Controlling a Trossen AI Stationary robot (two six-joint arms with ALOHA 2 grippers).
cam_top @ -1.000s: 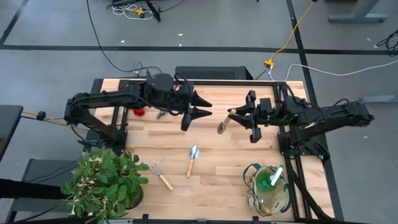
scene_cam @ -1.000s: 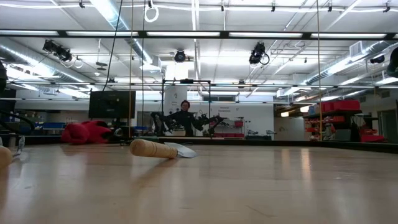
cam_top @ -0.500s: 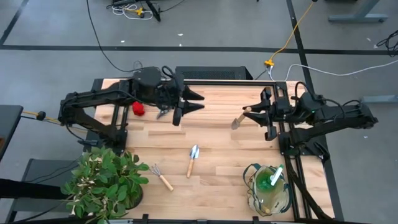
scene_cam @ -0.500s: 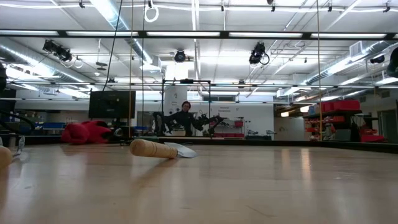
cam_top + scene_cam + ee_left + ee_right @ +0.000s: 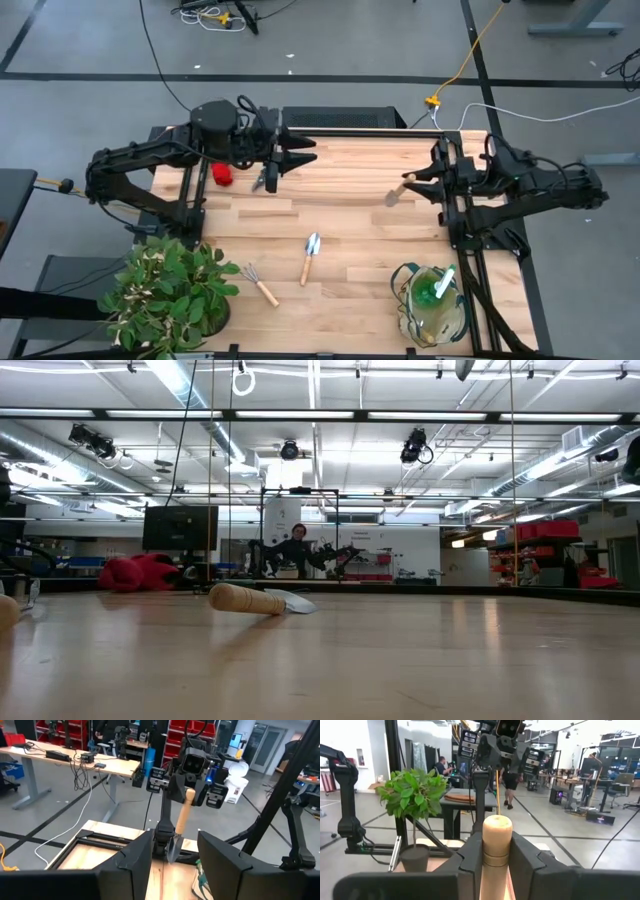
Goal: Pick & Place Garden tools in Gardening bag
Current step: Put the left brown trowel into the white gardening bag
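1. The right gripper [image 5: 417, 178] is at the right of the high view, above the table [image 5: 350, 220]. Its jaws are closed on the wooden handle of a trowel [image 5: 397, 190]; in the right wrist view this handle [image 5: 496, 842] stands between the two dark fingers [image 5: 470, 860].
2. The left gripper [image 5: 285, 152] is in the upper left part of the high view, over the far edge of the table. Its jaws stand apart and hold nothing — the left wrist view shows a clear gap between its fingers [image 5: 134, 857].
3. The gardening bag [image 5: 432, 303] sits at the lower right of the high view, with a green-and-white item [image 5: 441, 284] inside.
4. A second trowel [image 5: 310, 256] lies in the lower middle of the high view, and a small rake [image 5: 259, 283] lies to its left, near the potted plant [image 5: 168, 293] at the lower left.
5. Red gloves [image 5: 223, 176] lie at the upper left, and dark pruning shears [image 5: 258, 181] lie just beside them — both under the left arm.
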